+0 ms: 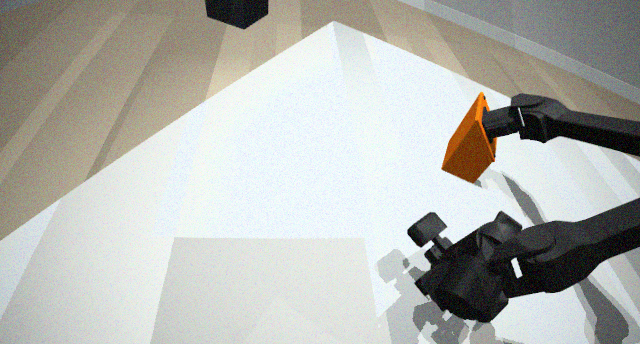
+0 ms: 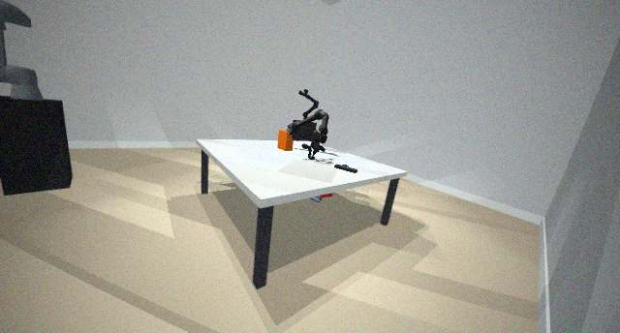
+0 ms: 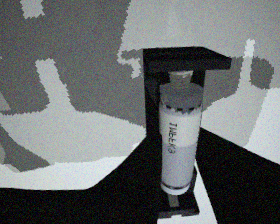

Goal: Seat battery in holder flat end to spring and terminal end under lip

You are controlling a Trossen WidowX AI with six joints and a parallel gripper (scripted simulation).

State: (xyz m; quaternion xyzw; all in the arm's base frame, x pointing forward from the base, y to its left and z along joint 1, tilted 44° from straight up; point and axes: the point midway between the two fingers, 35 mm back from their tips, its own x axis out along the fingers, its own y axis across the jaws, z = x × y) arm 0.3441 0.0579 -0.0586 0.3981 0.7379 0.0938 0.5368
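Note:
In the wrist view the battery [image 3: 180, 130] stands roughly upright, its terminal end up and nearest the camera. The black holder [image 3: 188, 61] has a back wall behind the battery and a lip over its top. The terminal nub shows just below the lip's edge. The battery's flat end is by the holder's base, where a small metal strip shows; contact with the spring cannot be made out. My gripper [image 3: 176, 135] [image 2: 311, 156] is shut on the battery, one black finger at each side. In the top and exterior views the battery and holder are too small or hidden behind the arm.
An orange box [image 1: 465, 149] [image 2: 285, 140] stands beyond the gripper, with another dark arm-like part against it in the top view. A small dark elongated object [image 2: 346, 168] lies on the white table [image 2: 242, 173] near the gripper. A black block [image 1: 237, 4] [image 2: 34, 144] stands away from the table.

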